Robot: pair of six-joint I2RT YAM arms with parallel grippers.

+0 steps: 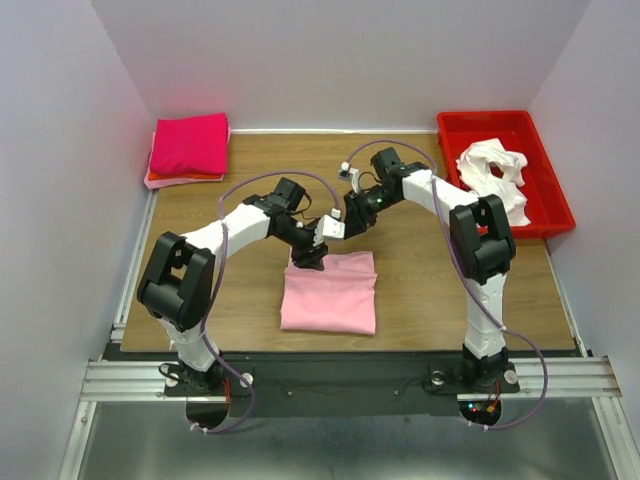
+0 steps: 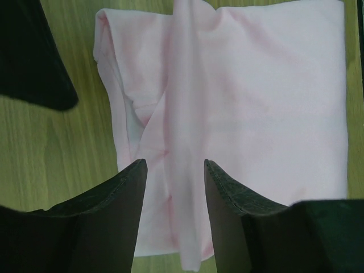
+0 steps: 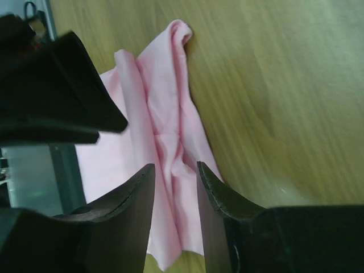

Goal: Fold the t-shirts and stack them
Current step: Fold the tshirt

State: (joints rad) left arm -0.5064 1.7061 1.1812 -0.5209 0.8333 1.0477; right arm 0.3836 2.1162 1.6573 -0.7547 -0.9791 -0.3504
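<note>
A light pink t-shirt [image 1: 328, 295] lies folded into a rectangle on the wooden table [image 1: 430, 290], near the front middle. Both grippers hang over its far edge, close together. My left gripper [image 1: 308, 258] is open, and in its wrist view [image 2: 174, 163] a raised ridge of the pink shirt [image 2: 256, 102] runs between the fingers without touching them. My right gripper [image 1: 331, 231] is open too [image 3: 175, 165], standing over a crumpled corner of the shirt [image 3: 165, 102]. Folded hot pink t-shirts [image 1: 190, 143] are stacked at the back left on a salmon one [image 1: 158, 181].
A red plastic tray [image 1: 548, 185] at the back right holds a crumpled white shirt [image 1: 493, 175]. White walls close the table in on three sides. In the right wrist view the left gripper's dark body [image 3: 57, 96] fills the upper left.
</note>
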